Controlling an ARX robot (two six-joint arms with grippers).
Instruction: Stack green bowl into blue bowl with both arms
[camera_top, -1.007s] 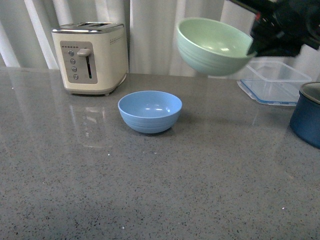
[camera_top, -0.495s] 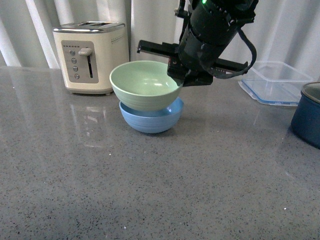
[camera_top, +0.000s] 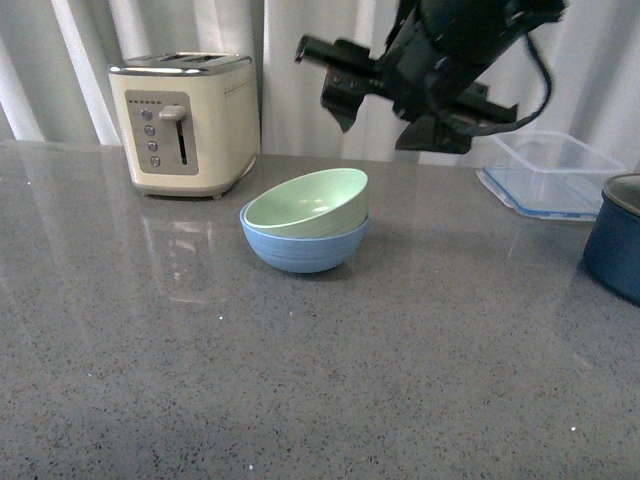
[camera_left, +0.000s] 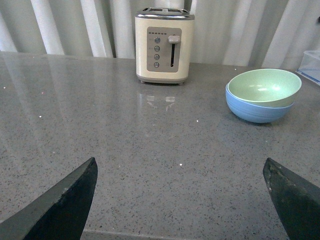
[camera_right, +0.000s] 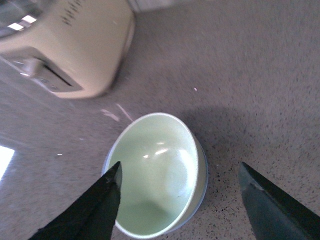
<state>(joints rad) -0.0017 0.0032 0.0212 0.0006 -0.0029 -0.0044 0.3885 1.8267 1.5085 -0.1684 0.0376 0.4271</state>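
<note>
The green bowl sits tilted inside the blue bowl on the grey counter, in front of the toaster. Both show in the left wrist view, green bowl in blue bowl, and in the right wrist view, green bowl with the blue bowl's rim just showing. My right gripper hangs open and empty above and behind the bowls, and in its own view its fingers straddle the green bowl from above. My left gripper is open and empty, low over the counter, far from the bowls.
A cream toaster stands at the back left. A clear plastic container lies at the back right. A dark navy pot stands at the right edge. White curtains hang behind the counter.
The green bowl was carried from the upper right over the blue bowl, let go and now rests in it. My right gripper has opened and risen away.
</note>
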